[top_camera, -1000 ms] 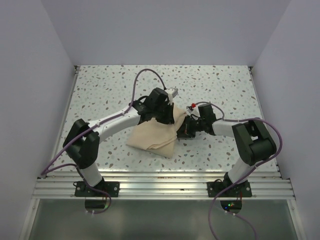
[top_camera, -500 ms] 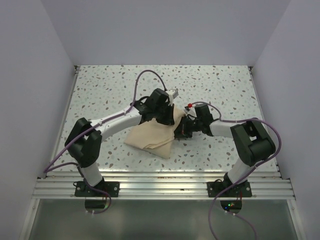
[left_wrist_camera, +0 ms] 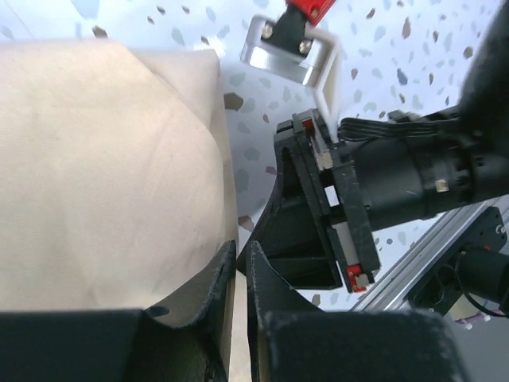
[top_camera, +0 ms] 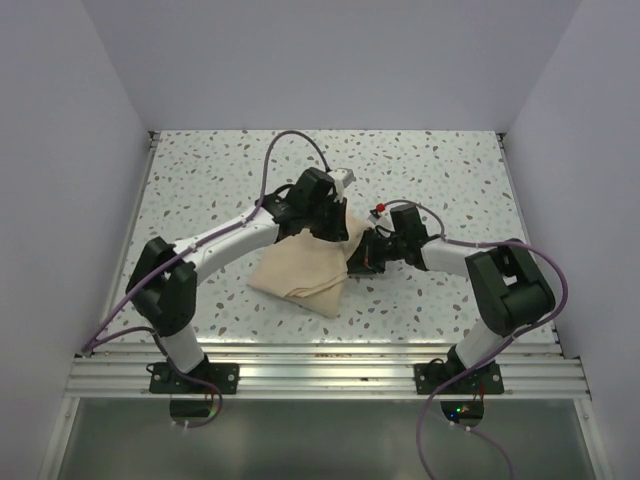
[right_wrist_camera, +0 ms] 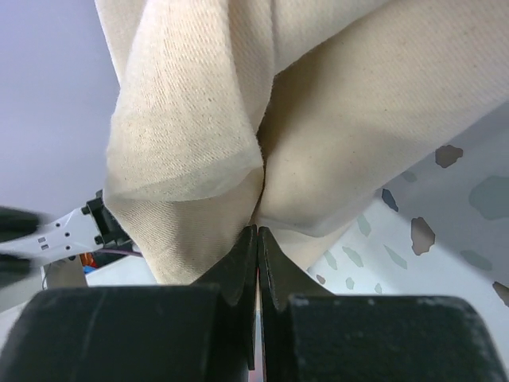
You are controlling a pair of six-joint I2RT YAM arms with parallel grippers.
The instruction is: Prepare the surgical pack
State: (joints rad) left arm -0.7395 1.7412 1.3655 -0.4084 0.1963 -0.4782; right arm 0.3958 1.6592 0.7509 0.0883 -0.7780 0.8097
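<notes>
- Two grippers meet at the right-hand corner of the wrap sheet [top_camera: 300,272], which lies as a folded tan bundle on the speckled table [top_camera: 440,170], just in front of the arms and roughly midway between them.
- Neither the metal tray nor the gauze squares can be seen in any view. If they are in the pack, the cloth covers them, so the step in hand looks like closing the wrap over its contents, not loading it.
- On the right gripper [right_wrist_camera: 256,236] the jaws are pressed fully together on a fold of the sheet. Its wrist view shows the cloth bunched and rising from the fingertips, with the table showing underneath, so that corner is lifted clear of the surface. Probably this keeps the flap taut.
- On the left gripper [left_wrist_camera: 238,261] the jaws stand almost together with only a sliver between them. The sheet shows below through that sliver, so it seems to be holding nothing, though the view is too close and dark at the tips to be certain.
- Between the two sets of fingertips there is very little room. The left wrist view shows the right gripper's black body just beside the left fingers.
- Holding the corner with the right gripper makes sense for a fold, as that grip keeps the layers from sliding while the flap is carried over.
- A risk, as I judge it — the two wrists could knock each other, or one thin layer could slip from the right-hand pinch.
</notes>
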